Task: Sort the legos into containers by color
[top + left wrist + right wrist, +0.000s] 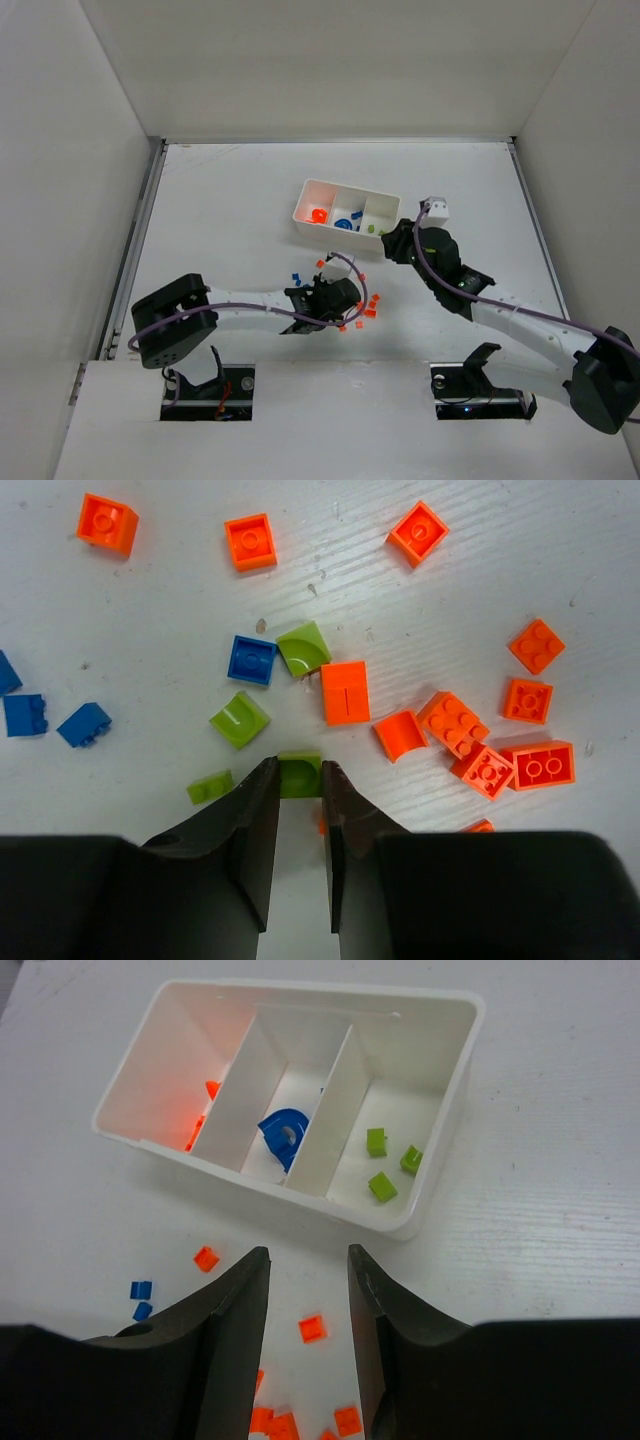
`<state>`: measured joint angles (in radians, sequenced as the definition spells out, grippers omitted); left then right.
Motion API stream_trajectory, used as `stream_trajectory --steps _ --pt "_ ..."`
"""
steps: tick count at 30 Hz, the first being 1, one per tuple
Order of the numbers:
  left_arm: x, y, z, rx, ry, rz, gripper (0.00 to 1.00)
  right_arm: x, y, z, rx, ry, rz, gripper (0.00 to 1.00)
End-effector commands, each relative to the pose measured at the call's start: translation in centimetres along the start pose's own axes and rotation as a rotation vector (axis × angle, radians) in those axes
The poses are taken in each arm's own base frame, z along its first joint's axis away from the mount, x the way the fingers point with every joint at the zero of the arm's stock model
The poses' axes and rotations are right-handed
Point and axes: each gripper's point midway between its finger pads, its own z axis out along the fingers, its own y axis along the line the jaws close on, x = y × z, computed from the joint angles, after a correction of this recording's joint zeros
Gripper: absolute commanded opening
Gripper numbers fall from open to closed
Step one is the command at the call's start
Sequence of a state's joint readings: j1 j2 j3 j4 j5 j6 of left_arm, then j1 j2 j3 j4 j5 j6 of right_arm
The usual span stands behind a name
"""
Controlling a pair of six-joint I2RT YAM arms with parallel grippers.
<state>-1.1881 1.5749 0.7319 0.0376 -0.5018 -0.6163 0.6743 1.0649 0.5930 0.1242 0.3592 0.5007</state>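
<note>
My left gripper (300,768) is low over the table, shut on a yellow-green lego (299,780) that sits between its fingertips. Around it lie more green legos (240,720), a blue one (251,660) and several orange-red ones (345,692). In the top view the left gripper (335,295) is over this loose pile (368,305). My right gripper (308,1255) is open and empty, hovering just in front of the white tray (350,1215). The tray's compartments hold orange pieces (195,1132), a blue rounded piece (285,1132) and green cubes (382,1186).
The tray (355,188) stands at the middle back of the table, with the right gripper (395,240) at its near right corner. Loose blue legos (296,277) lie left of the pile. White walls enclose the table on three sides.
</note>
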Motion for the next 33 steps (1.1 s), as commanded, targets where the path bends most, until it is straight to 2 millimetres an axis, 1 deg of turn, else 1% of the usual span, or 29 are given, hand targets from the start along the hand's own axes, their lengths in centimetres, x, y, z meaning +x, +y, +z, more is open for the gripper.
stream_trajectory --steps 1,3,5,6,7,8,10,12,13,14,15,16,17,18,20,21,22,23,24,26,27,28,29,31,33 --pt "-4.6 -0.1 -3.1 0.065 -0.103 -0.107 0.16 -2.7 -0.2 -0.5 -0.007 -0.100 0.088 0.42" --pt "-6.6 -0.3 -4.2 0.097 -0.153 -0.147 0.16 -3.3 -0.5 -1.0 -0.005 -0.120 0.105 0.42" --pt "-8.8 -0.5 -4.9 0.123 -0.187 -0.184 0.16 -4.5 -0.8 -1.8 -0.002 -0.161 0.144 0.42" --pt "-10.7 -0.8 -5.1 0.152 -0.203 -0.206 0.16 -6.3 -0.4 -3.2 -0.021 -0.201 0.205 0.42" --pt "-11.6 -0.8 -5.0 0.160 -0.213 -0.214 0.16 -7.5 0.1 -4.2 -0.039 -0.213 0.223 0.43" --pt "-11.9 -0.8 -4.9 0.162 -0.218 -0.216 0.16 -7.9 0.3 -4.5 -0.042 -0.215 0.228 0.43" --pt "-14.2 -1.1 -4.8 0.183 -0.252 -0.250 0.16 -10.2 1.7 -7.5 -0.079 -0.209 0.261 0.43" --pt "-16.6 -1.6 -4.3 0.199 -0.278 -0.261 0.16 -12.3 3.6 -10.9 -0.165 -0.234 0.337 0.45" --pt "-16.9 -1.7 -4.3 0.202 -0.282 -0.262 0.16 -12.5 3.8 -11.4 -0.181 -0.238 0.347 0.45" --pt "-18.2 -2.1 -3.7 0.205 -0.296 -0.261 0.16 -13.4 4.5 -13.0 -0.229 -0.259 0.384 0.46" --pt "-18.8 -2.4 -3.4 0.207 -0.304 -0.257 0.16 -13.9 4.8 -13.9 -0.253 -0.269 0.403 0.46" --pt "-20.6 -3.1 -2.4 0.203 -0.325 -0.247 0.16 -15.1 5.3 -15.5 -0.293 -0.286 0.432 0.47" --pt "-21.3 -3.3 -1.9 0.200 -0.331 -0.241 0.17 -15.7 5.7 -16.3 -0.309 -0.286 0.451 0.48" --pt "-22.0 -3.4 -1.3 0.192 -0.336 -0.237 0.17 -16.0 6.0 -16.7 -0.320 -0.283 0.457 0.48" --pt "-23.5 -3.8 0.5 0.184 -0.341 -0.234 0.17 -17.3 7.3 -18.1 -0.365 -0.285 0.445 0.48" --pt "-24.0 -4.2 1.5 0.186 -0.333 -0.233 0.17 -17.8 7.6 -18.5 -0.382 -0.291 0.442 0.48" --pt "-25.0 -4.9 2.6 0.197 -0.327 -0.232 0.17 -18.4 8.2 -19.1 -0.411 -0.304 0.438 0.48" --pt "-25.1 -5.1 3.0 0.198 -0.323 -0.229 0.17 -18.5 8.2 -19.3 -0.415 -0.310 0.437 0.48" --pt "-25.9 -5.7 4.0 0.205 -0.323 -0.227 0.17 -19.3 8.0 -19.8 -0.415 -0.344 0.427 0.49" --pt "-27.1 -6.0 5.2 0.200 -0.334 -0.224 0.17 -19.7 7.3 -19.9 -0.394 -0.375 0.403 0.50" --pt "-27.4 -6.1 5.4 0.200 -0.337 -0.226 0.18 -19.8 7.2 -19.9 -0.389 -0.382 0.401 0.51" --pt "-27.9 -5.8 6.1 0.192 -0.340 -0.233 0.19 -20.0 6.9 -19.8 -0.378 -0.394 0.394 0.52" --pt "-28.0 -5.8 6.2 0.191 -0.340 -0.234 0.19 -20.1 6.8 -19.7 -0.376 -0.397 0.389 0.52" --pt "-28.0 -5.2 7.2 0.178 -0.334 -0.237 0.19 -20.2 6.9 -19.6 -0.375 -0.398 0.381 0.52" --pt "-27.8 -5.3 7.9 0.182 -0.319 -0.234 0.20 -20.5 6.8 -19.4 -0.375 -0.406 0.393 0.52"
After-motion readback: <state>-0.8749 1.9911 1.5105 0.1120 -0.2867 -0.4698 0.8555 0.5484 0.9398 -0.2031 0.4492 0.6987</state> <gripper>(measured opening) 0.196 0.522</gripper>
